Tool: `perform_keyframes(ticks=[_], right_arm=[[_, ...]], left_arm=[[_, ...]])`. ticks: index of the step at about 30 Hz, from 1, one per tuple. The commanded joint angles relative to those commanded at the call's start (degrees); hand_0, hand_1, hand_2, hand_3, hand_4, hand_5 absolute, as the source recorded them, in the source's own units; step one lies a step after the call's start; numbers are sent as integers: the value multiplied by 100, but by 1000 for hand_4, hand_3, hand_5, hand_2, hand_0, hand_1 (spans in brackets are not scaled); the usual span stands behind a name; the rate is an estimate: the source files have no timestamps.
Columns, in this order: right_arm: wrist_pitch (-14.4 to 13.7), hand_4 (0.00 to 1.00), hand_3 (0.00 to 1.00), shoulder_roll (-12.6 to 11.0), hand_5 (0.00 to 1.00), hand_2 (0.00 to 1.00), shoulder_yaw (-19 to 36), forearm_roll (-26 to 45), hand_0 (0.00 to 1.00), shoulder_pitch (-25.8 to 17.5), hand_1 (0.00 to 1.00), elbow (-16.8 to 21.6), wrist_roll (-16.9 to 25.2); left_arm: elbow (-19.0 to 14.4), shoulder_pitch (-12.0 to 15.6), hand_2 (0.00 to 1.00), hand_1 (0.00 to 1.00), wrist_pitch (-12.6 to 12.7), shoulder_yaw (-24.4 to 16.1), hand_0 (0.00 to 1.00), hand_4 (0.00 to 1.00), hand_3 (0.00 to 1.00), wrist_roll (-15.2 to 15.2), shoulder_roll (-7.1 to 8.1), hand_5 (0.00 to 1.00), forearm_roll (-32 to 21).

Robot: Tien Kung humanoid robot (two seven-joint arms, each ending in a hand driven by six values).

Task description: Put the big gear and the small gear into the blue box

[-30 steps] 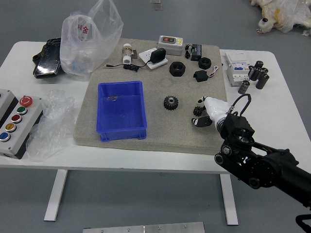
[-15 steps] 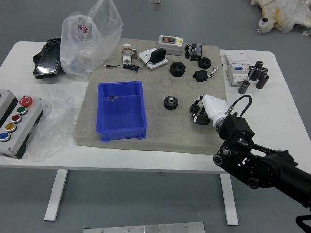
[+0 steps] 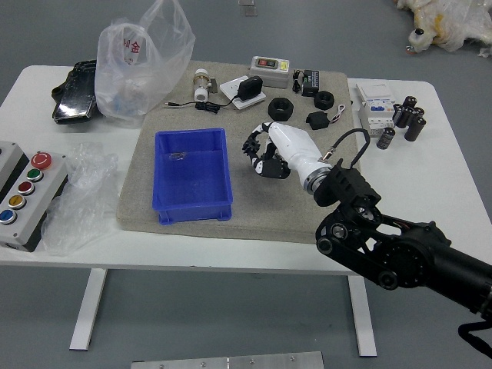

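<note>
My right hand (image 3: 294, 148) pinches the small gear (image 3: 251, 144) between its fingertips, just to the right of the blue box (image 3: 192, 184). I cannot make out the big gear anywhere around the box.

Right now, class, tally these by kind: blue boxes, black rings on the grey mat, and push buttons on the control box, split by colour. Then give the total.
Blue box: 1
Black rings: 2
Red buttons: 2
Green button: 1
Yellow button: 1
Blue button: 1
Total: 8
</note>
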Motion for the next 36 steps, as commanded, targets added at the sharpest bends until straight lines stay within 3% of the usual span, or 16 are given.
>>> perform_keyframes(ticks=[1,2,7,8,13,14,19,20,23,30,31,36], right_arm=[[8,388,561,18,2,199,-93,40,526,63,309,21,69],[33,307,692,34,2,166,-181,69,444,129,234,35,113],[214,307,692,133,2,166,-424,42,444,396,234,34,170],[260,829,870,152,425,137,-434,0,351,425,179,23,155],[586,829,870,206,425,137,-394,-232,351,505,179,-80,-32],[637,998,953,209,859,131,-384,-261,265,510,134,-97,-69],[784,998,953,216,859,131,-358,-317,265,522,134,-145,-154],[795,998,979,216,944,131,-357,-320,247,525,118,-150,-165],[804,998,979,215,944,131,-350,-329,247,532,118,-166,-213],[475,998,998,217,959,179,-71,-587,265,437,155,-358,-468],[494,998,998,221,882,877,-25,-656,676,429,789,-418,-527],[678,998,998,259,882,877,76,-823,676,415,789,-789,-737]], left_arm=[[0,-2,524,504,-2,-5,654,668,678,2,0,305,10],[-1,-4,524,505,-4,-10,654,668,678,5,0,305,18],[-4,-3,524,505,-10,-41,654,668,678,24,8,305,64],[-5,-3,524,505,-11,-48,654,668,677,29,8,305,73],[-7,-5,524,505,-14,-55,654,668,677,35,4,305,85],[-8,-6,524,504,-15,-55,654,668,678,36,2,305,85],[-9,-5,524,504,-16,-53,654,668,678,39,-2,305,83],[-10,-6,524,504,-16,-52,654,668,678,38,-1,305,83],[-10,-12,524,504,-17,-47,654,668,678,35,1,305,79],[-11,-14,524,504,-17,-28,654,668,677,26,-8,306,63],[-11,-13,524,505,-17,-30,654,667,677,28,-9,306,65],[-11,-12,524,505,-18,-31,654,667,677,28,-12,306,69]])
